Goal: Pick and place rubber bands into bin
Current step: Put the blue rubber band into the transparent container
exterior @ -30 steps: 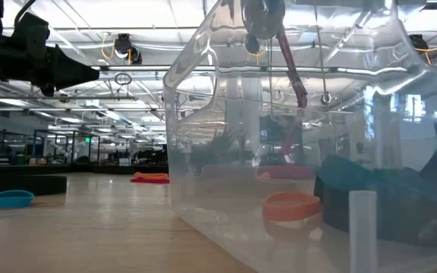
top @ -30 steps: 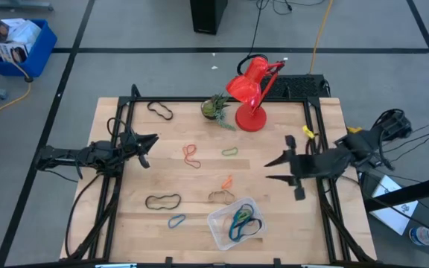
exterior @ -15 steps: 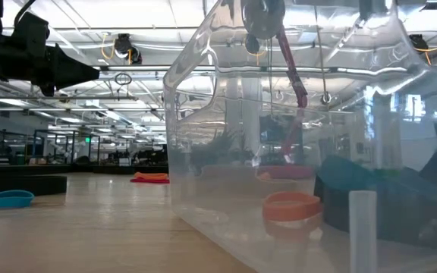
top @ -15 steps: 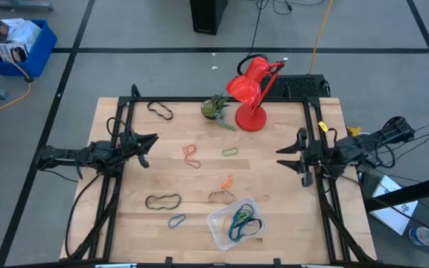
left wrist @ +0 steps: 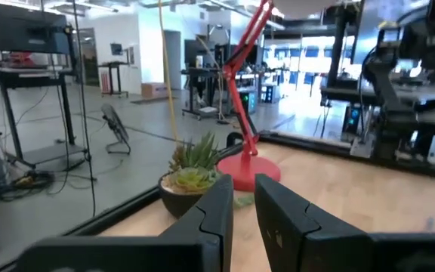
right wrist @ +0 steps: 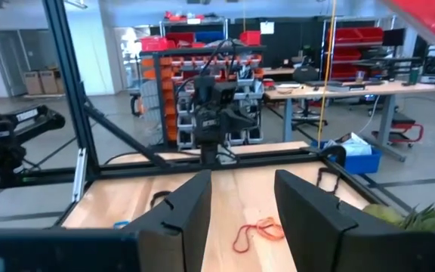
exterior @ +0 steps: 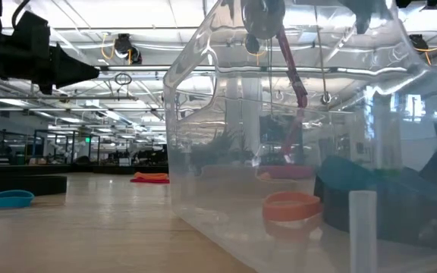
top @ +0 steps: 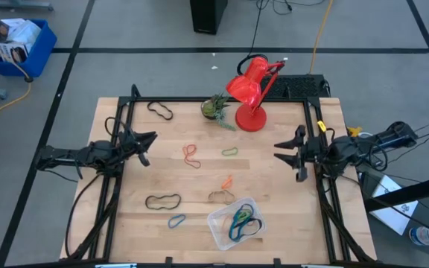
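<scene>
Right claw [top: 287, 152] is held above the surface's right side, fingers partly open, nothing between them; the gap is seen clearly in the right wrist view. Left claw [top: 146, 146] is kept above the left side, fingers [left wrist: 214, 219] drawn narrow with a slim gap, nothing gripped.

Between the two claws, loose rubber bands are scattered on the wooden surface [top: 274, 208]: a red one [top: 191, 155], a green one [top: 230, 151], an orange one [top: 226, 182], a tan one [top: 220, 196], a black one [top: 162, 201], a blue one [top: 176, 220]. Another black band [top: 160, 111] is noted near the far left corner.

The clear bin [top: 234, 222] is set near the front edge, right of centre, well apart from both claws; blue, green and black bands are seen inside. A red desk lamp [top: 252, 93] and a small potted plant [top: 216, 108] are placed at the far edge.
</scene>
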Robot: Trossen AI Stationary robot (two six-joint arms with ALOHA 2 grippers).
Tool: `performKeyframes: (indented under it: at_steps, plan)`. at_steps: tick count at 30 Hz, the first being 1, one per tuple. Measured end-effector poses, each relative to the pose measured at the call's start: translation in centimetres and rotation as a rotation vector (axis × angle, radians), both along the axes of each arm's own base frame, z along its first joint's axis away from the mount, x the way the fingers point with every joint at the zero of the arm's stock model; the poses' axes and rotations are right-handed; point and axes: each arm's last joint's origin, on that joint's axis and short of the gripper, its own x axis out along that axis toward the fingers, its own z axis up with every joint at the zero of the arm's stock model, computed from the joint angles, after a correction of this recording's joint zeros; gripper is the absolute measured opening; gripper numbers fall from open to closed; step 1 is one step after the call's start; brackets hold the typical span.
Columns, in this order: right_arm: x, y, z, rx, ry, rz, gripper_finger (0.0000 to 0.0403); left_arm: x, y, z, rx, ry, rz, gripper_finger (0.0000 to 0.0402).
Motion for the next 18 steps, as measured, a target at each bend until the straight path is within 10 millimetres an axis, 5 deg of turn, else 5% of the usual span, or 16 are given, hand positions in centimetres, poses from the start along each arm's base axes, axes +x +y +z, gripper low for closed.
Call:
performKeyframes:
  at_steps: [18]
  plan:
    - [0.1,-0.2,0.0,-0.01,-0.003,-0.019,0.0144,-0.1,0.0,1.0,-0.028,-0.124,-0.016,0.0063]
